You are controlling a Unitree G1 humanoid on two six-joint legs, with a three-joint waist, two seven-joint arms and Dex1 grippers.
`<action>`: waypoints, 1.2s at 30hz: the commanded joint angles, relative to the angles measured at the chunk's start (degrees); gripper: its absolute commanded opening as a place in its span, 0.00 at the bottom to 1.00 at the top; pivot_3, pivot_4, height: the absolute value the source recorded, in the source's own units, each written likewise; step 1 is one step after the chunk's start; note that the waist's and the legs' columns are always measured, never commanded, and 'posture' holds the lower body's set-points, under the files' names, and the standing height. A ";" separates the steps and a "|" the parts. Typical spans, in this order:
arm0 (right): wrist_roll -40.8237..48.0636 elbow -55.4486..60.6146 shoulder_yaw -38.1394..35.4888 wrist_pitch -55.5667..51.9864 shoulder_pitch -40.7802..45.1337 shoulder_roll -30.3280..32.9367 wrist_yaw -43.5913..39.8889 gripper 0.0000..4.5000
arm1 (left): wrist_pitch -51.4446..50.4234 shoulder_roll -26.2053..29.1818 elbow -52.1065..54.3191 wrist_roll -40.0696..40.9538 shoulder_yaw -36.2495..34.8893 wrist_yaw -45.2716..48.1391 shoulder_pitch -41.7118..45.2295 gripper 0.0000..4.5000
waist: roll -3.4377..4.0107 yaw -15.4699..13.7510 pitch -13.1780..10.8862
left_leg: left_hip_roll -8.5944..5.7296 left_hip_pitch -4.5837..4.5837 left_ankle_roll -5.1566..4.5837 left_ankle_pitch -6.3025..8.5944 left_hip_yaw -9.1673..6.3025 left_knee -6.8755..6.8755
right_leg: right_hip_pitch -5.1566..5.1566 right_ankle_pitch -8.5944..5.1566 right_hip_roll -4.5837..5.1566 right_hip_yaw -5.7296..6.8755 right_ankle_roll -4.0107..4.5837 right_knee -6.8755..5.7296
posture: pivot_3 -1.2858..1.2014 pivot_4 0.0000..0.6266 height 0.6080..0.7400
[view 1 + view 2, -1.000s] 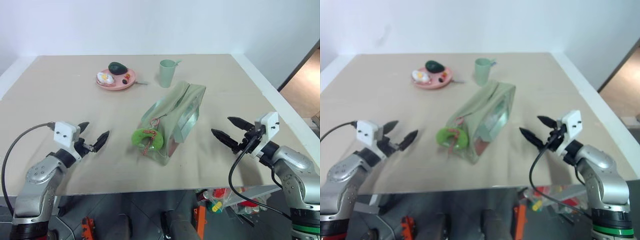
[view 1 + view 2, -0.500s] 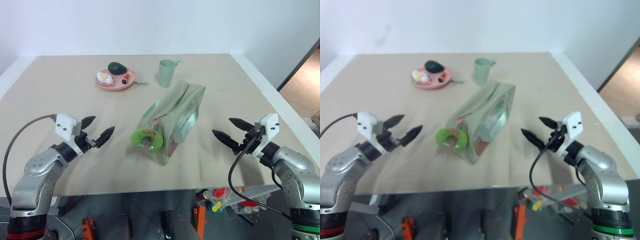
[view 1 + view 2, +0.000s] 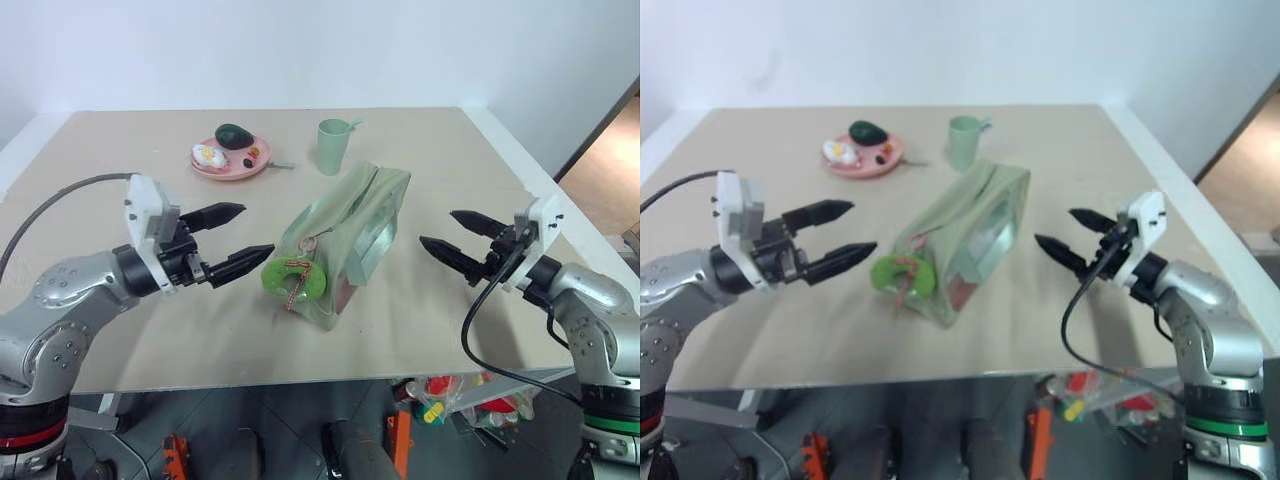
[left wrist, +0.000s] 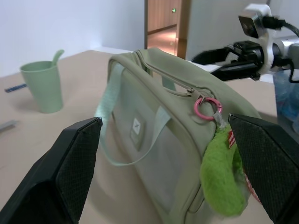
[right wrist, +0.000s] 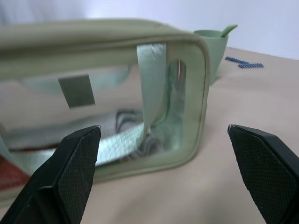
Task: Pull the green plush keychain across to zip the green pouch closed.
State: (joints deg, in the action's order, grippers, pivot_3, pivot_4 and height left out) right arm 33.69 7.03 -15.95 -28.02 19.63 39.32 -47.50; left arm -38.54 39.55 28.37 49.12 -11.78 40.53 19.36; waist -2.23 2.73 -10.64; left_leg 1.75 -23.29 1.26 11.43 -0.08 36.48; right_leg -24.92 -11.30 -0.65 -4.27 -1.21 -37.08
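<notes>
Green pouch (image 3: 350, 235), straps visible through window

- A boxy pale sage-green fabric pouch with clear plastic side windows (image 3: 350, 235) lies mid-table on the beige table (image 3: 450, 160).
- A lime-green fuzzy ring-shaped plush keychain (image 3: 293, 279) hangs at its near end.
- The left gripper (image 3: 238, 240), fingers spread, hovers just beside the keychain.
- The right gripper (image 3: 446, 232), fingers spread, faces the pouch from the other side.

Items on pink plate (image 3: 231, 160) include an avocado and a fried egg.
</notes>
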 commanded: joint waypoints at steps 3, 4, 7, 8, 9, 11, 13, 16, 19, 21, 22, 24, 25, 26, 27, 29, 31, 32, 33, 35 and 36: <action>6.56 6.76 0.26 -5.58 2.29 1.41 -2.45 1.00 | -1.57 -0.39 2.35 2.20 0.77 -1.62 2.51 1.00 | 0.00 0.02 0.00 | 0.00 -0.01 0.00 0.00 -0.01 -0.01 | -0.01 0.03 0.00 -0.01 -0.06 0.00 | 0.52 0.24 1.00; 7.11 7.37 0.59 -6.14 2.45 2.05 -3.64 1.00 | -1.71 -0.52 2.32 2.29 1.04 -1.75 2.66 1.00 | 0.01 0.02 0.00 | 0.00 -0.02 0.00 0.00 -0.01 -0.01 | -0.01 0.04 0.00 -0.01 -0.08 0.00 | 0.52 0.24 1.00; 9.49 9.50 1.62 -8.27 2.83 5.28 -8.89 1.00 | -1.83 -1.20 1.44 2.08 2.12 -1.74 3.43 1.00 | 0.00 -0.02 0.00 | -0.01 -0.03 0.00 0.00 -0.02 -0.01 | 0.00 0.03 0.00 0.00 -0.05 0.01 | 0.52 0.24 1.00; 10.24 10.10 1.88 -8.61 3.10 6.35 -10.62 1.00 | -1.66 -1.46 0.92 1.56 2.79 -1.67 3.84 1.00 | 0.00 -0.03 -0.01 | -0.01 -0.03 0.00 0.01 -0.01 0.00 | 0.00 0.01 0.01 -0.01 -0.03 0.01 | 0.52 0.24 1.00; 11.08 10.50 1.94 -8.99 3.50 7.04 -11.73 1.00 | -1.45 -1.74 0.45 1.08 3.40 -1.62 4.21 1.00 | 0.00 -0.04 -0.01 | -0.02 -0.03 0.00 0.00 -0.01 0.00 | 0.00 0.01 0.01 -0.01 -0.02 0.01 | 0.52 0.24 1.00; 11.89 11.01 1.98 -8.52 4.65 7.49 -13.05 1.00 | -1.26 -2.53 -0.54 -0.02 4.63 -1.98 5.23 1.00 | 0.00 -0.06 -0.01 | -0.02 -0.01 -0.01 0.00 -0.01 0.04 | 0.02 0.01 0.01 -0.01 -0.03 0.01 | 0.52 0.24 1.00; 11.45 11.46 2.49 -7.90 5.36 7.96 -13.88 1.00 | -0.20 -3.79 -1.37 -2.06 5.57 -3.17 6.28 1.00 | -0.01 -0.05 -0.01 | -0.03 0.00 -0.01 0.00 -0.01 0.07 | 0.04 0.02 0.00 -0.01 -0.04 0.01 | 0.52 0.24 1.00; 11.15 12.18 2.99 -8.07 6.14 8.07 -13.51 1.00 | -2.72 -6.71 -3.04 -1.70 5.87 -7.58 8.38 1.00 | -0.01 -0.07 -0.01 | -0.04 -0.01 -0.01 0.00 -0.02 0.08 | 0.05 0.03 0.01 -0.01 -0.05 0.01 | 0.52 0.24 1.00; 9.94 12.71 3.41 -6.94 5.77 7.35 -12.22 1.00 | -4.09 -8.13 -3.25 -1.48 7.30 -7.74 8.91 1.00 | 0.00 -0.02 -0.01 | -0.04 -0.02 -0.01 0.00 -0.03 0.09 | 0.04 0.05 0.00 -0.01 -0.08 0.01 | 0.52 0.24 1.00; 9.36 12.92 3.41 -6.16 5.29 7.04 -11.36 1.00 | -4.53 -8.77 -3.59 -1.79 7.66 -8.14 9.44 1.00 | -0.01 -0.03 -0.01 | -0.04 -0.03 -0.01 0.00 -0.02 0.05 | 0.02 0.07 0.00 -0.03 -0.12 0.01 | 0.52 0.24 1.00; 9.14 13.00 3.39 -5.89 4.96 6.99 -11.09 1.00 | -4.58 -8.99 -3.94 -2.22 8.02 -8.06 9.54 1.00 | -0.01 -0.05 -0.01 | -0.04 -0.05 -0.01 0.00 -0.04 0.05 | 0.01 0.11 0.00 -0.01 -0.19 0.01 | 0.52 0.24 1.00; 8.77 13.22 3.39 -5.44 4.32 6.98 -10.76 1.00 | -4.85 -9.11 -4.36 -2.15 8.56 -7.18 9.60 1.00 | -0.01 -0.06 -0.01 | -0.04 -0.06 -0.01 0.00 -0.06 0.03 | -0.01 0.12 0.00 -0.01 -0.22 0.01 | 0.52 0.24 1.00; 8.64 13.29 3.40 -5.23 4.07 7.00 -10.64 1.00 | -5.00 -8.97 -4.47 -2.06 8.84 -6.61 9.68 1.00 | -0.01 -0.07 -0.01 | -0.04 -0.07 -0.01 0.00 -0.06 0.03 | -0.01 0.12 0.00 -0.01 -0.22 0.01 | 0.52 0.24 1.00; 8.61 13.35 3.35 -5.07 3.89 7.02 -10.53 1.00 | -5.44 -8.87 -4.69 -1.80 9.03 -6.14 9.87 1.00 | -0.01 -0.06 -0.01 | -0.05 -0.07 -0.01 0.00 -0.06 0.03 | 0.00 0.12 0.00 -0.01 -0.21 0.01 | 0.52 0.24 1.00; 8.66 13.42 3.25 -5.00 3.74 7.02 -10.36 1.00 | -5.78 -8.72 -4.87 -1.73 9.21 -5.73 10.04 1.00 | -0.01 -0.06 -0.01 | -0.06 -0.07 -0.01 0.00 -0.06 0.03 | 0.00 0.11 0.00 -0.01 -0.20 0.01 | 0.52 0.24 1.00; 8.75 13.55 3.05 -4.90 3.45 7.12 -10.14 1.00 | -6.48 -8.32 -5.45 -2.21 9.59 -5.29 10.44 1.00 | -0.01 -0.05 -0.01 | -0.06 -0.06 -0.01 0.00 -0.06 0.05 | 0.00 0.08 0.00 -0.02 -0.15 0.01 | 0.52 0.24 1.00; 8.70 13.63 2.90 -4.69 3.11 7.28 -10.05 1.00 | -7.26 -8.13 -5.80 -2.25 9.69 -4.87 10.66 0.94 | -0.01 -0.05 -0.01 | -0.06 -0.05 -0.01 0.00 -0.06 0.07 | 0.01 0.06 0.00 -0.02 -0.10 0.01 | 0.52 0.24 1.00; 8.71 13.73 2.76 -4.61 2.83 7.32 -9.91 1.00 | -7.61 -7.90 -5.90 -2.41 9.80 -4.63 10.68 0.88 | -0.01 -0.05 -0.01 | -0.06 -0.04 -0.01 -0.01 -0.06 0.07 | 0.02 0.06 0.00 -0.02 -0.10 0.01 | 0.52 0.24 1.00; 8.74 13.84 2.68 -4.54 2.60 7.36 -9.78 1.00 | -7.85 -7.70 -5.96 -2.58 9.84 -4.46 10.66 0.84 | -0.01 -0.04 -0.01 | -0.06 -0.04 -0.01 -0.01 -0.06 0.08 | 0.02 0.07 0.00 -0.02 -0.10 0.01 | 0.52 0.24 1.00; 8.77 14.11 2.61 -4.41 2.08 7.39 -9.47 1.00 | -7.86 -7.13 -6.67 -3.85 10.03 -4.29 10.63 0.69 | -0.01 -0.05 -0.01 | -0.06 -0.04 -0.01 -0.01 -0.06 0.08 | 0.02 0.06 0.00 -0.02 -0.10 0.01 | 0.52 0.24 1.00; 8.78 14.18 2.62 -4.35 1.94 7.40 -9.37 1.00 | -7.69 -6.87 -7.05 -4.50 10.16 -4.06 10.63 0.60 | -0.01 -0.05 -0.01 | -0.06 -0.04 -0.01 -0.01 -0.06 0.07 | 0.02 0.06 0.00 -0.02 -0.09 0.01 | 0.52 0.24 1.00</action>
State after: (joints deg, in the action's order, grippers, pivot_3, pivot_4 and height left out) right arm 42.29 19.00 -11.54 -33.46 21.35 46.32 -57.10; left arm -46.24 31.62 21.51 45.98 -1.91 36.31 29.19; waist -2.24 2.69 -10.65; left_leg 1.69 -23.33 1.25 11.42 -0.15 36.56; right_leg -24.90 -11.24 -0.65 -4.29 -1.30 -37.07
